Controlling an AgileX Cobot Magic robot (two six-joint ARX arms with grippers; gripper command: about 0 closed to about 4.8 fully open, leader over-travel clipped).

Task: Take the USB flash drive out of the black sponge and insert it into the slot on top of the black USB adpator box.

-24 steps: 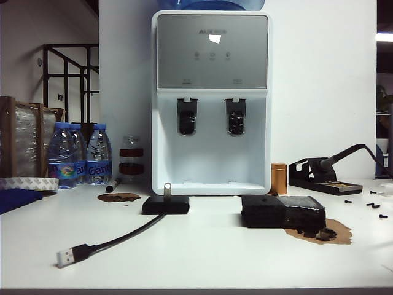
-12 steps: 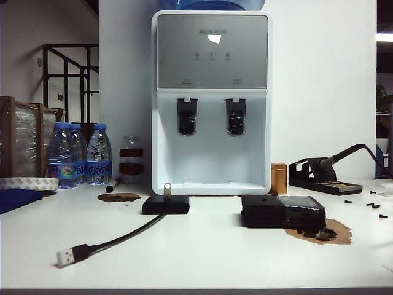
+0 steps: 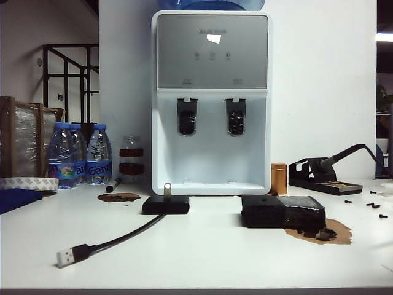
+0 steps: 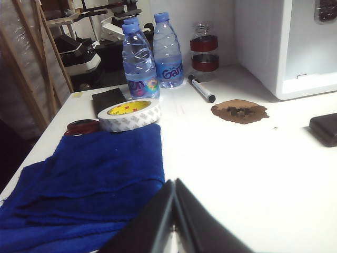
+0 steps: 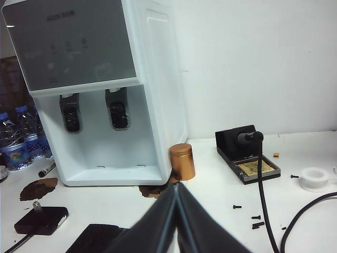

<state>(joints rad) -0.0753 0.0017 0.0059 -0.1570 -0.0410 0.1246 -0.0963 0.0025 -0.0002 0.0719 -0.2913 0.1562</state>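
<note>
The small silver USB flash drive (image 3: 167,188) stands upright on the top face of the black USB adaptor box (image 3: 166,204), so the slot is hidden beneath it. The box's cable runs to a silver plug (image 3: 66,257) at the front left. To its right lies the black sponge (image 3: 282,211). The right wrist view also shows the flash drive (image 5: 36,205), the box (image 5: 41,220) and a corner of the sponge (image 5: 97,237). My right gripper (image 5: 177,184) is shut and empty, well back from them. My left gripper (image 4: 174,182) is shut, empty, over a blue cloth's edge. Neither gripper appears in the exterior view.
A white water dispenser (image 3: 212,101) stands behind the box and sponge. Water bottles (image 3: 80,153), a jar and a marker (image 4: 202,89) are at the back left, with a tape roll (image 4: 129,114) and blue cloth (image 4: 89,179). A copper can (image 3: 279,178), soldering stand (image 3: 322,175) and loose screws (image 3: 374,206) are at the right.
</note>
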